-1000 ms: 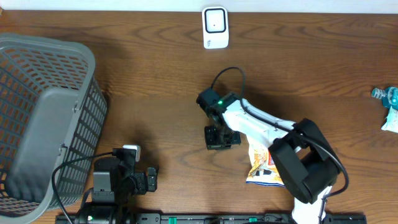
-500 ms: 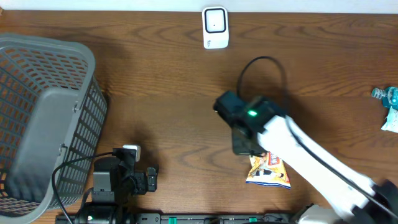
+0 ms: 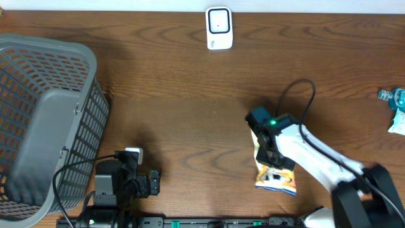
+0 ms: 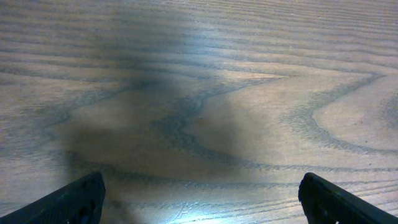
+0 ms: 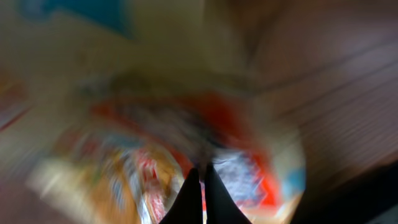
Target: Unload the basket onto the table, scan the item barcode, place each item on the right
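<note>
— What sits on the left side?

— The grey basket [image 3: 44,120] lies at the table's left edge, in the same place as a second ago. Just right of it, at the near edge, the left arm [image 3: 120,183] has not moved. Its wrist view shows the left gripper [image 4: 202,202] with its jaws spread wide over bare wood, holding nothing.

— And further right?

— The white scanner [image 3: 219,28] stands at the far edge, well apart from everything else and unmoved. The change is in the right arm. A second ago its wrist was over bare wood near the middle of the table, left of the snack packet [image 3: 277,180]. Now it has swung right and sits directly above the packet's upper half.

— What is the right gripper [image 5: 203,193] doing?

— Its jaws are pressed together, with the tips just over the packet. Whether they touch the wrapper cannot be told from the blurred wrist view. The packet lies flat on the table, right of centre, near the front edge.

— Is any lettering readable?

— No. The packet shows red, orange and blue print, too blurred to read. A blue-and-white item [image 3: 395,111] lies at the far right edge.
</note>
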### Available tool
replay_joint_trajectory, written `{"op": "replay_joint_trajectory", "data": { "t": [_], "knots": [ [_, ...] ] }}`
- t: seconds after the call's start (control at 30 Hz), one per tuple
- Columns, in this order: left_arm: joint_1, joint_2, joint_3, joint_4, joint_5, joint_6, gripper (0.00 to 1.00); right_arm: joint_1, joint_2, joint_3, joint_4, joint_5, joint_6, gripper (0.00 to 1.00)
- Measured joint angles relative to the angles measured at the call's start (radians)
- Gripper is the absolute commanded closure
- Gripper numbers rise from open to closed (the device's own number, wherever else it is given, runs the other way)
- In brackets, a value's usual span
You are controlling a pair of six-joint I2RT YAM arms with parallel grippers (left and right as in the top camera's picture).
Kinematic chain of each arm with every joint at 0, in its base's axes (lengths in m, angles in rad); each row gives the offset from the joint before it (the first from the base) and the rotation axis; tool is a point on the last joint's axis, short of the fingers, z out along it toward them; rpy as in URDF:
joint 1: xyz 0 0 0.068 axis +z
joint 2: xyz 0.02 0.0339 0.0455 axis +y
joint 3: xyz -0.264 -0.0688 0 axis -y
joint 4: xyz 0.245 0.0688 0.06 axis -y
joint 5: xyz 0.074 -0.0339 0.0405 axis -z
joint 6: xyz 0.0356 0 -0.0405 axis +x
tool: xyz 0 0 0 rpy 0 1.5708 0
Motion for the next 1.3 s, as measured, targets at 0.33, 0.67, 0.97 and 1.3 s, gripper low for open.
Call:
{"op": "replay_joint_trajectory", "data": {
  "t": [0.33, 0.67, 0.97, 1.3],
  "knots": [
    [0.000, 0.000, 0.000, 0.000, 0.000, 0.000, 0.01, -0.036, 0.086, 0.017, 0.346, -0.146, -0.159, 0.96],
    [0.000, 0.000, 0.000, 0.000, 0.000, 0.000, 0.01, -0.044, 0.190, 0.092, 0.546, -0.514, -0.441, 0.99],
    [0.000, 0.000, 0.000, 0.000, 0.000, 0.000, 0.01, -0.034, -0.021, 0.122, 0.330, -0.384, -0.486, 0.97],
    [0.000, 0.000, 0.000, 0.000, 0.000, 0.000, 0.01, -0.029, -0.024, 0.146, 0.386, -0.288, -0.488, 0.99]
  ]
}}
